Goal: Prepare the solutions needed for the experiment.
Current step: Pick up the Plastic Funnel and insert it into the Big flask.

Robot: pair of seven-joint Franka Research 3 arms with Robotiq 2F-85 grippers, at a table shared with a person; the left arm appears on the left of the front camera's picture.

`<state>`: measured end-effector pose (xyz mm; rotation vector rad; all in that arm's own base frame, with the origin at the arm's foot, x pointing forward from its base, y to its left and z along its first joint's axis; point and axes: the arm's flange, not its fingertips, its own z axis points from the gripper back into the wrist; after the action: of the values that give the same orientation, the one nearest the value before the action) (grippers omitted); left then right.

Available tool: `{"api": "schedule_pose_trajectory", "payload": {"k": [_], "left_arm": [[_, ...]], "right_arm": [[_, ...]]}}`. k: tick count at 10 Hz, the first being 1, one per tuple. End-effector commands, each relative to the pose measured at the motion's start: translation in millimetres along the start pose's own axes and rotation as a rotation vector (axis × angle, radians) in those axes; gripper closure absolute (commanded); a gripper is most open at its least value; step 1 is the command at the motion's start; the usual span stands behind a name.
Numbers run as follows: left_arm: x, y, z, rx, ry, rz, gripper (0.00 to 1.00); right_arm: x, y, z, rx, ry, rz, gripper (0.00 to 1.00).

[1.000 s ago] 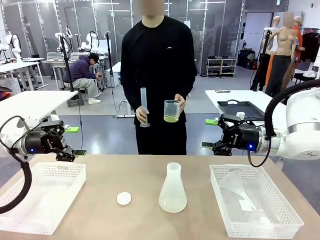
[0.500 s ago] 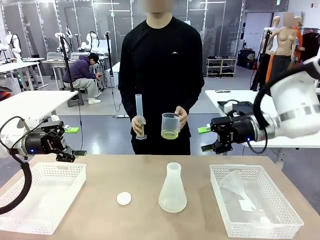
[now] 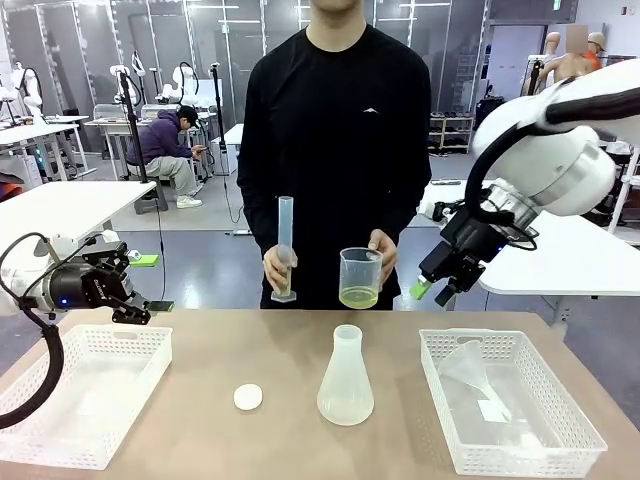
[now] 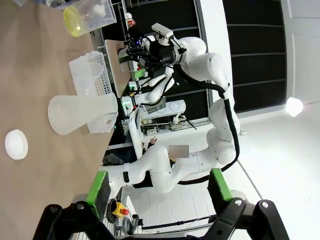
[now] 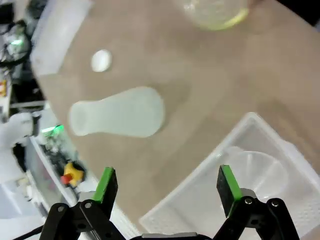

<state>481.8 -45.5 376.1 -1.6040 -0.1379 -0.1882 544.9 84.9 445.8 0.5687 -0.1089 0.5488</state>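
Note:
A person at the far side holds a clear beaker (image 3: 360,277) with a shallow layer of pale yellow-green solution (image 3: 359,296) in one hand. The other hand holds an upright graduated cylinder (image 3: 285,248). A translucent conical flask (image 3: 346,378) stands mid-table; I cannot tell whether it holds liquid. The flask (image 5: 120,118) and beaker (image 5: 216,12) are to the left of my right gripper (image 5: 167,185), which is open and empty. That right gripper (image 3: 432,284) hangs tilted above the table's far right. My left gripper (image 3: 152,283) hovers open at the far left, with the flask (image 4: 82,114) ahead of it.
A white cap (image 3: 248,397) lies left of the flask. A white basket (image 3: 85,395) sits at the left. Another basket (image 3: 520,440) at the right holds a clear funnel (image 3: 468,368). The flask and cap are between the baskets.
My right arm has risen and swung, its gripper now tilted down toward the table. The person has stepped closer and lowered the beaker and cylinder. My left arm has not moved.

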Motion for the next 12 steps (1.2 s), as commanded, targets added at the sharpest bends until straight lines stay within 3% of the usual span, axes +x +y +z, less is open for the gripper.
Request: {"api": "schedule_pose_trajectory", "payload": {"k": [1, 5, 6, 8, 9, 11, 12], "left_arm": [[-2, -1, 0, -0.013, 0.004, -0.002, 0.0], [-2, -1, 0, -0.013, 0.004, -0.002, 0.0], [-2, -1, 0, -0.013, 0.004, -0.002, 0.0], [-2, -1, 0, -0.013, 0.004, -0.002, 0.0], [-2, -1, 0, -0.013, 0.004, -0.002, 0.0], [-2, -1, 0, -0.013, 0.004, -0.002, 0.0], [-2, -1, 0, -0.013, 0.004, -0.002, 0.0]], "right_arm": [[-6, 5, 2, 0.091, -0.004, 0.011, 0.0], [-2, 8, 3, 0.044, 0.001, 0.005, 0.0], [-1, 7, 5, -0.129, 0.146, 0.179, 0.0], [8, 11, 11, -0.264, 0.307, 0.438, 0.0], [14, 11, 9, -0.273, 0.394, 0.571, 0.0], [23, 10, 3, -0.243, 0.451, 0.623, 0.0], [11, 19, 5, -0.265, 0.417, 0.514, 0.0]]}}
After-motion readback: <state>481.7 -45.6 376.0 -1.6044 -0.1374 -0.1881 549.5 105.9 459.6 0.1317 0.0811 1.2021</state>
